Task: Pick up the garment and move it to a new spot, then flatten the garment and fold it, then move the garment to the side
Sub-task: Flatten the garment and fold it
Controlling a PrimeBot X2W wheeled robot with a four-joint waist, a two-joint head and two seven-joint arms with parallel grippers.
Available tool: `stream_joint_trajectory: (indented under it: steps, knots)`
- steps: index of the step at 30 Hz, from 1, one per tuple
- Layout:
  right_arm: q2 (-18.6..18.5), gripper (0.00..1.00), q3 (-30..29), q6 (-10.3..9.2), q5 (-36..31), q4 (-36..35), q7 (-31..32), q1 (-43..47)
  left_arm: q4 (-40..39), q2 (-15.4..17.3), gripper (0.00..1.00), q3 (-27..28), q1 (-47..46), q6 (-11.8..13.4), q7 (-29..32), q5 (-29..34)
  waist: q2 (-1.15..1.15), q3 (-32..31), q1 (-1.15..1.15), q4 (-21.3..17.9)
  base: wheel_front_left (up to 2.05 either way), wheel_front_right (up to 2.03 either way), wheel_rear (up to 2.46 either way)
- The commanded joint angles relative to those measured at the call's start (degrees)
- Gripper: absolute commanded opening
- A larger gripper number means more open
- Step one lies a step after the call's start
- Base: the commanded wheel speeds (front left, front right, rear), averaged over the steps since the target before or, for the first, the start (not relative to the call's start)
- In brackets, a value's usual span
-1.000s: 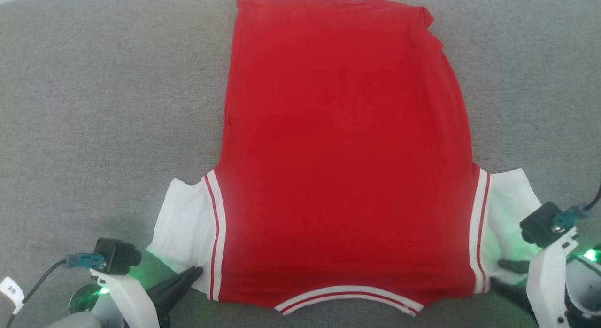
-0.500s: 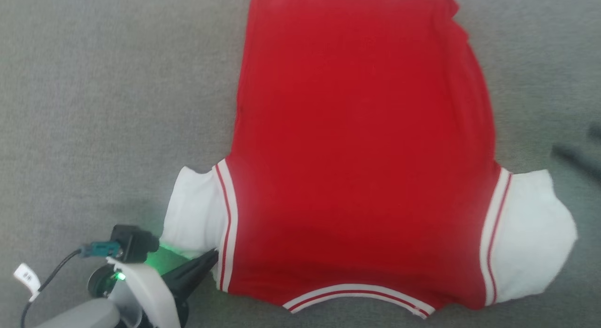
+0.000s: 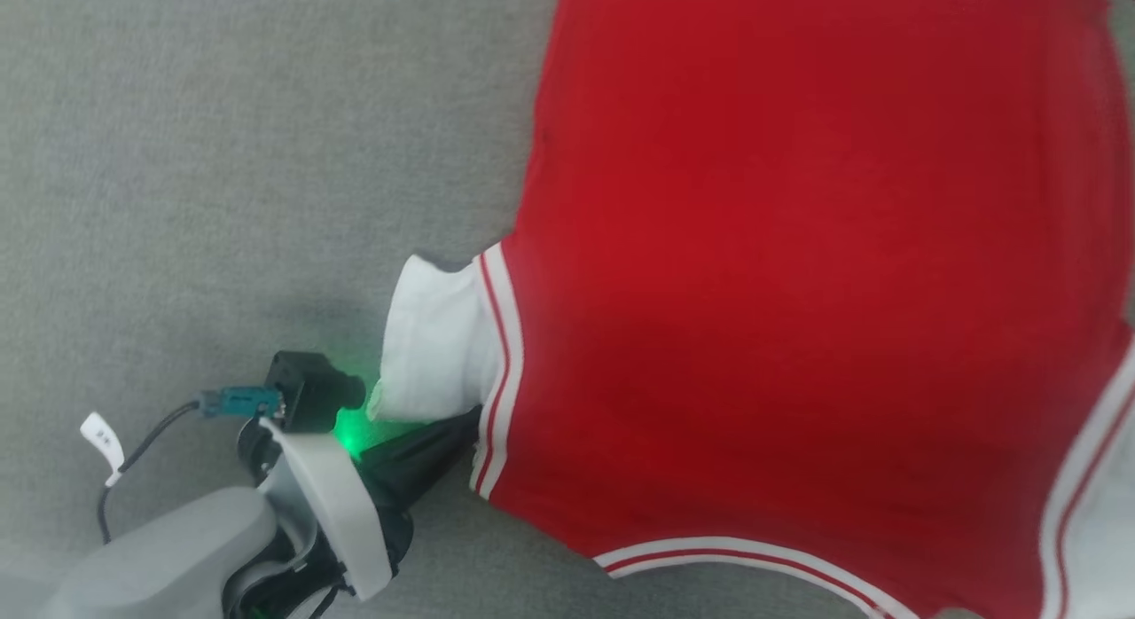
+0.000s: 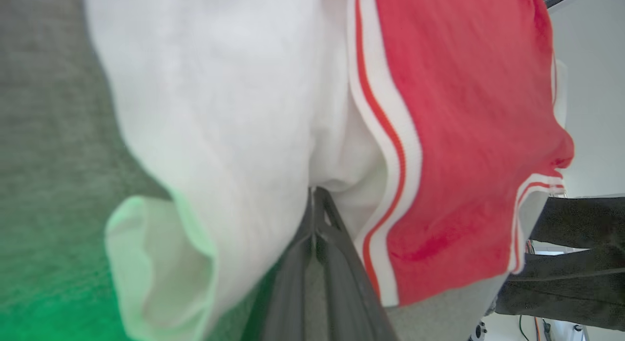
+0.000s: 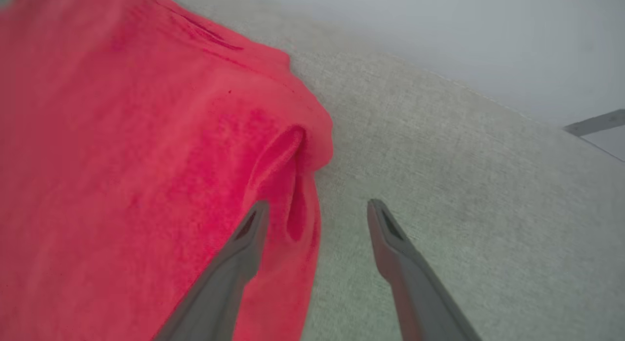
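The garment point(image 3: 798, 273), bright red with white sleeves and red-and-white striped trim, lies spread on the grey cloth surface point(image 3: 222, 202), its collar at the near edge. My left gripper point(image 3: 465, 424) is shut on the garment where its left white sleeve point(image 3: 434, 353) meets the striped seam. In the left wrist view the closed fingertips point(image 4: 315, 204) pinch the white sleeve cloth point(image 4: 219, 111) beside the red body point(image 4: 464, 136). In the right wrist view my right gripper point(image 5: 317, 214) is open over a puckered red edge of the garment point(image 5: 146, 136), the left finger point(image 5: 244, 243) above the red cloth, nothing held.
Grey fabric point(image 5: 439, 184) stretches to the right of the garment's edge, ending at a pale wall point(image 5: 415, 38). A cable with a white tag point(image 3: 102, 437) trails from the left wrist. Dark fabric point(image 4: 571, 263) shows at the right in the left wrist view.
The head camera has swung, so the garment now sits further right and larger. The right gripper let go of the right sleeve, opened and left the head view. The left gripper keeps its hold.
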Motion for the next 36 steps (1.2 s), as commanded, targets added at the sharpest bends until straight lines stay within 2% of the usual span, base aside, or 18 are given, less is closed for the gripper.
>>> stream_joint_trajectory:
  steps: [1, 6, 10, 11, 12, 13, 19, 25, 31, 36]
  knots:
    - [0.41, 1.0, 0.97, -0.01, -1.19, 2.48, 1.06, -2.08, 5.35, -8.07, 0.0, -0.18, -2.59, 2.17, 1.4, -0.62, -0.01, 2.53, 0.0, 2.0, 0.0, 0.0, 0.0]
    - [2.11, 1.0, 3.89, 0.0, -1.91, 10.33, 4.98, -6.19, 7.84, -9.66, 0.0, -0.59, -3.3, 1.54, 1.04, -0.48, -0.01, 4.19, 0.0, 2.98, 0.0, 0.0, 0.0]
    - [2.94, 1.0, 5.04, 0.0, -1.94, 12.68, 4.49, -6.62, 9.2, -9.85, 0.0, -0.8, -3.2, 1.2, 0.72, -0.68, -0.01, 4.37, 0.0, 3.07, 0.0, 0.0, 0.0]
    - [3.03, 0.71, 5.69, 0.01, -1.91, 13.21, 4.38, -6.64, 9.66, -9.91, 0.0, -0.85, -3.19, 1.05, 0.68, -0.78, -0.01, 4.28, 0.0, 3.03, 0.0, 0.0, 0.0]
    - [3.11, 0.26, 5.93, 0.01, -1.42, 13.74, 4.16, -6.5, 9.99, -9.85, 0.0, -0.87, -3.14, 1.07, 0.55, -0.9, -0.01, 4.05, 0.0, 2.94, 0.0, 0.0, 0.0]
    - [3.17, 0.0, 6.13, 0.01, -0.95, 14.27, 3.85, -6.26, 10.27, -9.76, 0.0, -0.91, -3.07, 0.97, 0.33, -1.0, -0.01, 3.71, 0.0, 2.81, 0.0, 0.0, 0.0]
    - [1.47, 0.0, 7.05, 0.0, 2.72, 14.41, 0.38, -4.59, 11.35, -8.76, 0.0, -0.43, -1.92, 0.43, -1.14, -1.96, -0.01, 0.04, 0.0, 1.33, 0.0, 0.0, 0.0]
    - [-1.97, 0.0, 8.76, 0.0, 7.14, 11.6, -0.97, -1.18, 10.19, -6.78, 0.0, -0.53, -0.62, 0.23, -1.65, -2.61, -0.01, -3.41, 0.0, -0.99, 0.0, 0.0, 0.0]
    - [-7.04, 0.0, 9.77, 0.0, 12.08, 6.01, -1.87, 5.81, 8.93, -5.26, 0.0, -0.34, 0.54, -0.05, -2.27, -3.12, -0.01, -6.4, 0.0, -2.83, 0.0, 0.0, 0.0]
    - [-12.05, 0.0, 9.52, -0.01, 17.12, -1.47, -2.63, 15.49, 8.17, -4.21, 0.0, 0.46, 2.12, -0.35, -3.02, -3.54, -0.01, -9.08, 0.0, -4.34, 0.0, 0.0, 0.0]
